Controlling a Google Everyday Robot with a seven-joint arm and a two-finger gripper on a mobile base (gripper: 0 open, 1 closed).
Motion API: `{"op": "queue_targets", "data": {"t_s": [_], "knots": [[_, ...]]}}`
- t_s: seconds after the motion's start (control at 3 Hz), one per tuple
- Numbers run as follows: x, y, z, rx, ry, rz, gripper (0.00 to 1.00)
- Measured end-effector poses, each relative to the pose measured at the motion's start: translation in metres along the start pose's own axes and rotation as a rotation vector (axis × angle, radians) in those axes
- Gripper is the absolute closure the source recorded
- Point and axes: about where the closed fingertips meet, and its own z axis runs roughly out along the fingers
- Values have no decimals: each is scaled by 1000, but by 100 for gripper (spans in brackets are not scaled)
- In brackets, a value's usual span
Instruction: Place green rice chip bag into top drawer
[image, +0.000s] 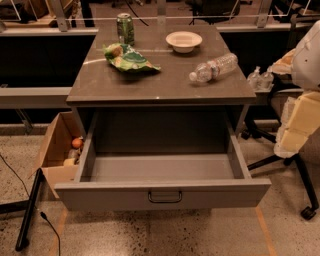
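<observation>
Above the top drawer (162, 192): the grey counter (165, 85), which carries four things.
Top drawer: pulled well out toward the camera, its grey floor and side walls in full view. A dark handle (165, 197) sits at the centre of the flat front panel.
Green rice chip bag (129, 58): lies crumpled on the counter, above and behind the drawer's left half (so on top, not inside the drawer).
Green soda can (125, 28): stands upright, farther behind the drawer than the bag and just beyond it.
White bowl (184, 41): sits upright, behind the drawer's middle, level with the can.
Water bottle (213, 67): lies on its side above the drawer's right half, with its cap end pointing toward the bag.
Cardboard box (56, 145): stands open on the floor just beside the drawer's left wall. It holds small round things too small to name.
Arm (306, 55): a white and cream bulk at the picture's edge, to the right of the drawer and higher than it.
Hand: lies at the edge of the camera view, past the drawer's right side, and it is wide open.
</observation>
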Motion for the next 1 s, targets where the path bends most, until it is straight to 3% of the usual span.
{"op": "queue_targets", "data": {"t_s": [0.33,0.67,1.0], "knots": [[0,0,0,0,0,0,0],[0,-2,1,10,-56,39,0],[-25,-28,20,31,-240,72,0]]}}
